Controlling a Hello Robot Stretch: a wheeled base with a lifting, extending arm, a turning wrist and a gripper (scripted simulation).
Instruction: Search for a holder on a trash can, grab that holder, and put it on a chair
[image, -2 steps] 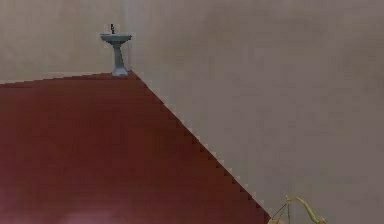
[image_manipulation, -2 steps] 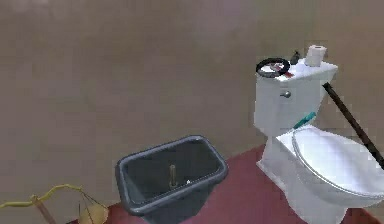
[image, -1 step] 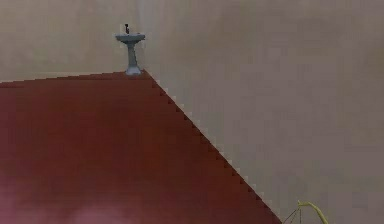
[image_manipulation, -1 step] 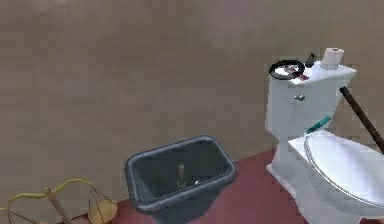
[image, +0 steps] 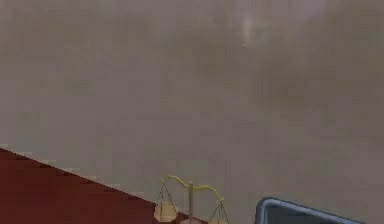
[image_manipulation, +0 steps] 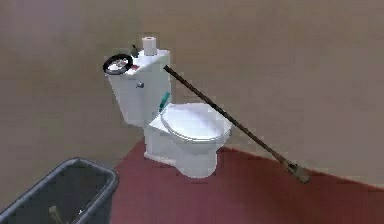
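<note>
- Forward view: a plain beige wall (image: 190, 80) takes up most of the frame, and a wedge of dark red floor (image: 50, 195) lies at the lower left.
- Forward view, bottom edge: a thin yellow wire frame (image: 190, 200) stands near the wall, with a brownish piece hanging on either side of it. To its right is the blue-grey rim of a trash can (image: 300, 210), apart from the frame.
- Arm side view, centre: a white toilet (image_manipulation: 185, 130) stands against the wall with its lid down. On the tank rest a white roll (image_manipulation: 150, 45) and, at the tank's left end, a dark round ring-shaped object (image_manipulation: 120, 65).
- Arm side view, right: a long dark stick (image_manipulation: 235, 122) slants from the tank down to the red floor, where it ends in a pale tip.
- Arm side view, lower left: the trash can is a dark blue-grey rectangular bin. A small pale object (image_manipulation: 55, 212) lies low inside it, too small to name as the holder.
- The gripper's state cannot be told.
</note>
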